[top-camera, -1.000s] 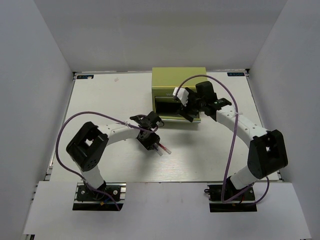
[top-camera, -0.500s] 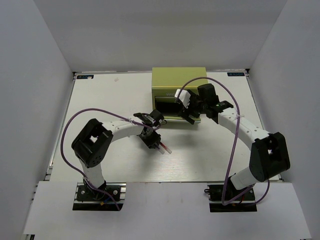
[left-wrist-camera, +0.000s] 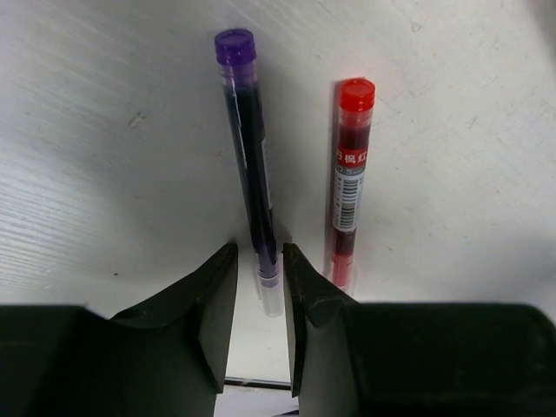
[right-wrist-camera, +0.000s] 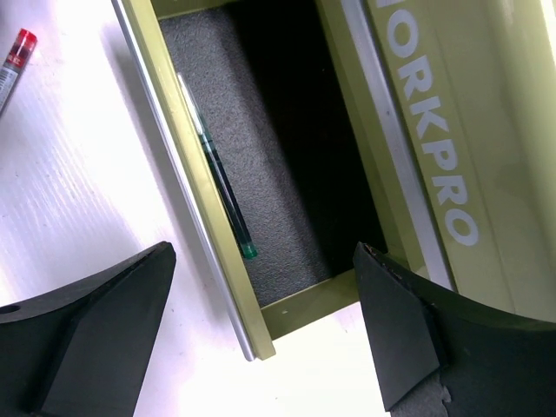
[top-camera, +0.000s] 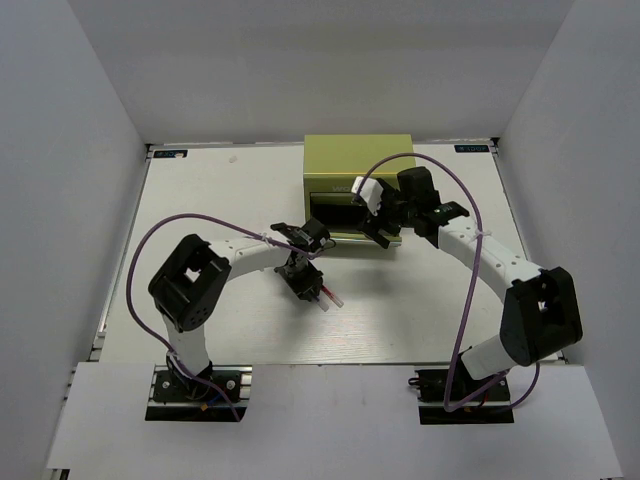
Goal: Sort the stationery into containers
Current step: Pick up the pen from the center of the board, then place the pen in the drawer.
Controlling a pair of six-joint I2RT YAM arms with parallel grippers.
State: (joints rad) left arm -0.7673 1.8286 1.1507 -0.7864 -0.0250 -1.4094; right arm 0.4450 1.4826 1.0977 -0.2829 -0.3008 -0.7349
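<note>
A dark purple pen [left-wrist-camera: 248, 139] and a red-pink pen [left-wrist-camera: 347, 182] lie side by side on the white table. My left gripper [left-wrist-camera: 259, 261] is low over them, open by a narrow gap, and its fingers straddle the purple pen's clear end. In the top view this gripper [top-camera: 312, 292] is at mid-table. The yellow-green chest [top-camera: 358, 160] stands at the back with its drawer [right-wrist-camera: 195, 200] pulled out. A dark green pen [right-wrist-camera: 221, 191] lies inside on grey lining. My right gripper [right-wrist-camera: 265, 252] is wide open and empty above the drawer's front corner. The light blue pen is out of view.
White walls close in the table on three sides. The chest's front carries raised lettering [right-wrist-camera: 434, 148]. The red pen's cap shows in the right wrist view [right-wrist-camera: 13, 56], left of the drawer. Purple cables loop above both arms.
My left gripper has shifted a little to the right and settled over the two pens. My right gripper has stayed over the open drawer, almost still.
</note>
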